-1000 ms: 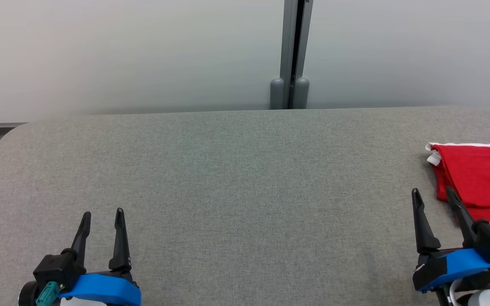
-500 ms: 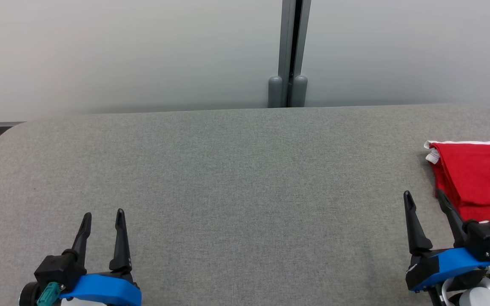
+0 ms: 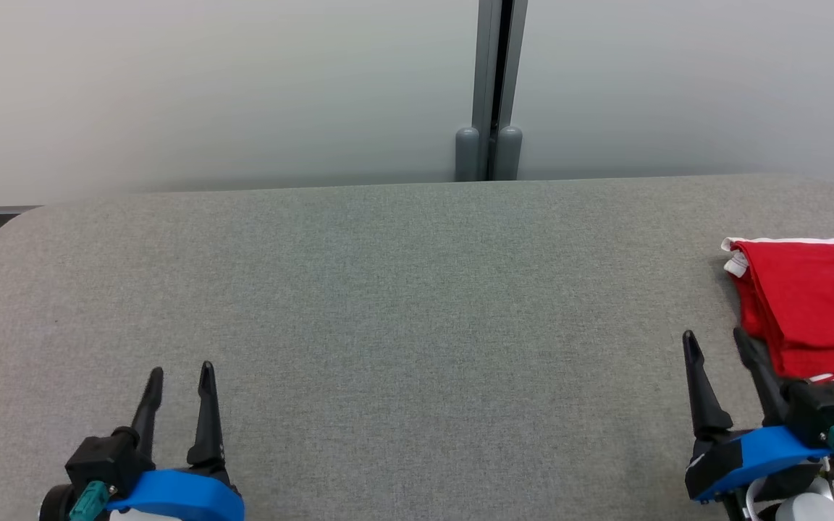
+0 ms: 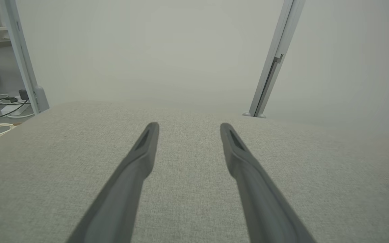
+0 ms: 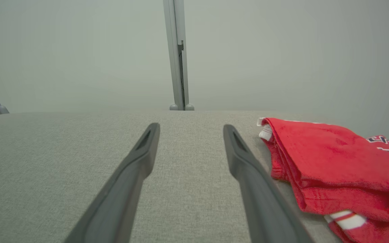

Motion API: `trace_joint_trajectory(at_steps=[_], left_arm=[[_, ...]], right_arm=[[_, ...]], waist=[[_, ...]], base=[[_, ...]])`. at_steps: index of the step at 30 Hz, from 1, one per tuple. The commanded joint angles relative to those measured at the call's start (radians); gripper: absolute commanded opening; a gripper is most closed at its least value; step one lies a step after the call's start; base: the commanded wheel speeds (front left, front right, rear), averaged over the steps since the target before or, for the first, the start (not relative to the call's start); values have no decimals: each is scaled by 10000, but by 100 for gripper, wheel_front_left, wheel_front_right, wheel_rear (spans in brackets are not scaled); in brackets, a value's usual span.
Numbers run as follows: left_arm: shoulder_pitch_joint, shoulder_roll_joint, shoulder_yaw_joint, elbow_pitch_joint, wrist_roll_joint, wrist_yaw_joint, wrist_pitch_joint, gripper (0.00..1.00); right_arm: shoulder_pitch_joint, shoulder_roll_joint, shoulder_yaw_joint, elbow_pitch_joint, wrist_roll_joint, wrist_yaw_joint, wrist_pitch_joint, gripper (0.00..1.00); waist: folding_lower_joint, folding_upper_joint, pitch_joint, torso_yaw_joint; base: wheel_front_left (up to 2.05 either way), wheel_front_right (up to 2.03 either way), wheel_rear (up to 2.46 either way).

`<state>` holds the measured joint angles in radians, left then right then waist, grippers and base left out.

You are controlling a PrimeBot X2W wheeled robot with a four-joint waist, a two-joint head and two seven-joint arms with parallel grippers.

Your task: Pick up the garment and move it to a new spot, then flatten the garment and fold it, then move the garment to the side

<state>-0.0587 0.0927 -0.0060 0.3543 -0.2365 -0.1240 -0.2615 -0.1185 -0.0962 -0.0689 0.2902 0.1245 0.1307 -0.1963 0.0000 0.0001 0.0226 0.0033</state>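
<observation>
One red garment (image 3: 808, 304) lies at the far right of the grey tabletop (image 3: 402, 289), bunched into a compact, layered bundle with white trim at its far left corner. In the right wrist view some striped trim and lettering show along the garment's (image 5: 333, 162) near and right edges. Just beside its left edge sits the right gripper (image 3: 714, 339), fingers spread wide and holding nothing. In the right wrist view the right gripper (image 5: 190, 126) points past the cloth along bare fabric, its right finger running close by the folds, though I cannot tell whether it brushes them. Well apart, at the near left of the tabletop, the left gripper (image 3: 181, 370) is likewise spread and empty, and in its own wrist view the left gripper (image 4: 187, 126) has only grey surface ahead. With the cloth doubled over and parked at the side, this looks like the final step, moving the garment aside, already done. If so, the next move calls only for keeping both arms clear of the folds. If the bundle instead awaits picking up, the right gripper must swing right and close on an edge.
</observation>
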Motion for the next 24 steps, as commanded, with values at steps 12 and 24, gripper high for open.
trace_joint_trajectory(at_steps=[12, 24], left_arm=[[614, -195, -11, 790, -439, -2, 188, 0], [414, -228, 190, 471, -2596, -14, 765, 0]], right_arm=[[529, 194, -25, 879, 470, 2, 221, 0], [455, 236, -91, 638, 2808, 2, 682, 0]], waist=[[0, -1, -2, -3], [0, -1, -21, -6]], base=[[0, 0, 0], [0, 0, 0]])
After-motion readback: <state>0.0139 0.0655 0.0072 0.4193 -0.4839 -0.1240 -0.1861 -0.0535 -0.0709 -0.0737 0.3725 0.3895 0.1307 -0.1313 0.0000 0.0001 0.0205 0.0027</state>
